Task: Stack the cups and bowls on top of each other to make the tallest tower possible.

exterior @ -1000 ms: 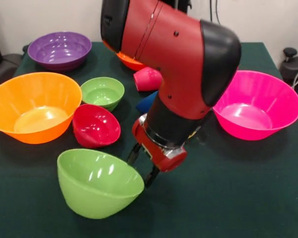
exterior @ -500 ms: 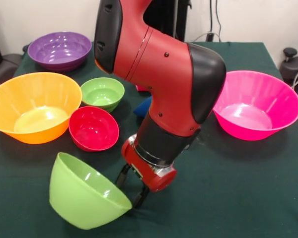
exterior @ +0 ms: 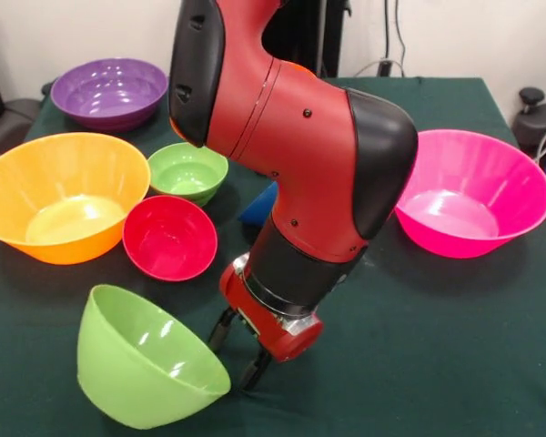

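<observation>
Dark green cloth-covered table [exterior: 455, 346] fills most of the view. Pale off-white wall [exterior: 55, 27] runs behind it. Black cables [exterior: 393, 36] hang down the wall nr the top, right of centre. Black rounded device w/ a knob on top [exterior: 535, 114] sits off the table's right edge. Dark object [exterior: 5, 118] at left edge, partly hidden, can't tell what.

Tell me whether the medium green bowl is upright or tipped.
Tipped: the medium green bowl leans with its opening angled sideways, rim lowered beside the gripper.
</observation>
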